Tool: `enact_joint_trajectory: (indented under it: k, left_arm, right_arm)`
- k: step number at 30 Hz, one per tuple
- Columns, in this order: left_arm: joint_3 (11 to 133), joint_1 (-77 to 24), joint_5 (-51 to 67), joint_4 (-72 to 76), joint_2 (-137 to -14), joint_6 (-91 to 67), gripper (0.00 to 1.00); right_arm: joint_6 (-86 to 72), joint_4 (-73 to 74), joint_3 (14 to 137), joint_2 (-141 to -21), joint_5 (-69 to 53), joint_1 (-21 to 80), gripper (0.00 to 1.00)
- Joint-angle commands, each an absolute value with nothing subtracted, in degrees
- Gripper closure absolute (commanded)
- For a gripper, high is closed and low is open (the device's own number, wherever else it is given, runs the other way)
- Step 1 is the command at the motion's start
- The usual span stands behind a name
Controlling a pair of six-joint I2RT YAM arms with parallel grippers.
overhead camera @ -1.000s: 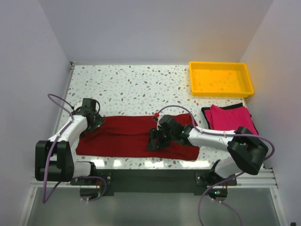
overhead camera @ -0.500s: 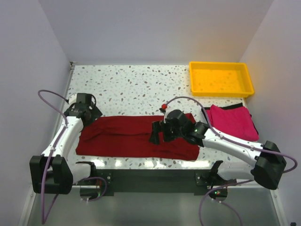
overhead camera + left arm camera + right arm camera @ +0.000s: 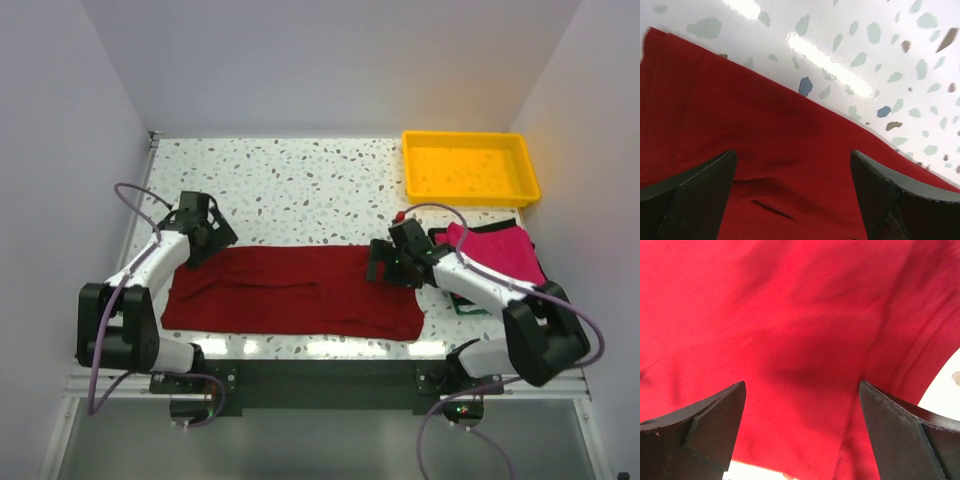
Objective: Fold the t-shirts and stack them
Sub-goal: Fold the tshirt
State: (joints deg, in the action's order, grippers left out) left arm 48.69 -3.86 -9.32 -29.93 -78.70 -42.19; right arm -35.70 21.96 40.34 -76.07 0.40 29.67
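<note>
Here, left arm (image 3: 150,268) and right arm (image 3: 470,282) low over maroon shirt (image 3: 290,292), jaws wide.

no readable text, no labels, no brand marks, no numbers, no signs in any of the views

Matt maroon cloth shirt (image 3: 290,290), glossy speckled tabletop (image 3: 300,180), smooth yellow plastic tray (image 3: 470,170)

Shows a dark red shirt (image 3: 290,292) lying flat at 6 o'clock, left gripper (image 3: 220,238) at its 10 o'clock corner, right gripper (image 3: 378,266) at its 2 o'clock corner, pink shirt (image 3: 500,255) at 3 o'clock, yellow tray (image 3: 470,190) at 1 o'clock.
</note>
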Motion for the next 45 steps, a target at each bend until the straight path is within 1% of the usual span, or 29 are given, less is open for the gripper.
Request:
enact_joint_trajectory:
  k: [1,2,3,6,7,9,10,11,13,14,16,17,19,20,22,23,25,26,27,29,30,33,35,37,38,42,45]
  left_arm:
    - [47.20,-4.31,-6.50,-25.23,-82.61,-40.17,0.00]
    - [46.07,-4.31,-6.68,-24.96,-83.05,-40.08,0.00]
    - [45.45,-4.31,-6.51,-24.70,-83.49,-39.90,0.00]
    - [43.42,-4.31,-8.60,-25.40,-83.67,-41.04,0.00]
    - [42.90,-4.31,-10.35,-26.44,-83.32,-41.74,0.00]
    - [41.58,-4.31,-11.42,-27.59,-82.45,-43.75,0.00]
    - [40.88,-4.39,-11.77,-28.21,-82.01,-44.81,0.00]
    - [39.22,-4.39,-11.34,-28.04,-81.48,-45.52,0.00]
    - [37.89,-5.00,-8.46,-26.55,-79.90,-47.28,0.00]
    - [36.66,-5.44,-7.31,-26.11,-79.46,-47.46,0.00]
    - [36.12,-7.64,-6.68,-27.33,-78.66,-49.39,0.00]
    - [35.51,-8.78,-6.51,-27.68,-78.31,-50.18,0.00]
    - [34.72,-13.43,-5.20,-27.78,-77.70,-52.64,0.00]
    - [33.93,-15.10,-4.75,-27.86,-77.61,-54.56,0.00]
    - [33.40,-19.85,-3.61,-28.74,-78.22,-56.68,0.00]
    - [32.96,-21.26,-2.82,-28.74,-78.57,-57.30,0.00]
    - [32.43,-25.65,-0.88,-28.92,-79.36,-59.67,0.00]
    - [32.26,-27.32,-0.79,-29.26,-79.63,-61.07,0.00]
    - [31.99,-31.51,-0.27,-27.79,-79.89,-64.13,0.00]
    - [31.29,-36.10,2.89,-25.59,-80.68,-67.22,0.00]
    - [31.64,-40.04,4.03,-24.71,-82.08,-68.02,0.00]
    - [34.79,-45.41,3.35,-27.67,-85.33,-69.08,0.00]
    - [37.35,-48.76,2.38,-30.13,-86.83,-69.78,0.00]
    - [40.15,-50.53,0.97,-33.29,-87.36,-70.40,0.00]
    - [40.95,-51.84,0.18,-34.96,-87.62,-71.36,0.00]
    - [42.63,-54.31,-4.03,-41.82,-85.26,-74.96,0.00]
    - [43.33,-56.41,-5.79,-43.93,-82.01,-76.81,0.00]
  right_arm:
    - [-31.56,17.06,44.29,-84.09,0.35,27.42,0.01]
    - [-30.68,17.31,47.34,-86.20,0.96,27.33,0.01]
    - [-28.76,17.75,49.11,-91.27,1.40,27.33,0.01]
    - [-24.81,20.13,56.67,-99.03,3.51,27.33,0.01]
    - [-23.92,20.91,58.78,-104.10,4.30,27.25,0.01]
    - [-20.59,22.23,66.24,-108.61,4.84,26.98,0.01]
    - [-19.35,23.37,69.05,-113.33,4.14,26.98,0.02]
    - [-18.12,23.90,74.65,-115.47,2.83,26.81,0.01]
    - [-13.72,27.57,81.35,-120.56,2.20,26.72,0.01]
    - [-12.23,28.73,88.35,-125.72,2.02,26.63,0.01]
    - [-7.92,33.89,96.46,-130.76,0.62,26.28,0.01]
    - [-6.43,36.54,105.64,-136.52,0.09,26.02,0.01]
    - [-2.91,43.05,114.48,-141.65,-3.15,25.23,0.01]
    - [-1.42,45.07,122.44,-146.03,-4.03,24.96,0.01]
    - [3.32,50.52,129.95,-150.54,-7.11,24.70,0.01]
    - [4.56,51.84,136.25,-153.95,-7.47,24.61,0.01]
    - [6.24,51.95,140.78,-155.82,-7.38,24.61,0.01]
    - [5.89,51.68,141.84,-156.61,-8.08,24.70,0.01]
    - [6.06,49.16,142.29,-156.88,-8.96,24.44,0.01]
    - [5.54,45.28,140.29,-155.92,-10.98,24.35,0.01]
    - [4.67,41.44,139.58,-154.79,-11.68,24.35,0.01]
    - [2.47,33.88,137.29,-154.42,-15.72,24.43,0.01]
    - [0.71,32.95,140.61,-157.83,-16.96,24.52,0.01]
    - [-1.65,32.88,145.96,-159.42,-17.22,24.35,0.01]
    - [-2.37,32.18,146.25,-159.52,-18.79,24.17,0.01]
    - [-3.08,25.68,141.95,-157.24,-18.54,24.08,0.01]
    - [-2.64,25.49,142.91,-157.76,-18.28,23.91,0.01]
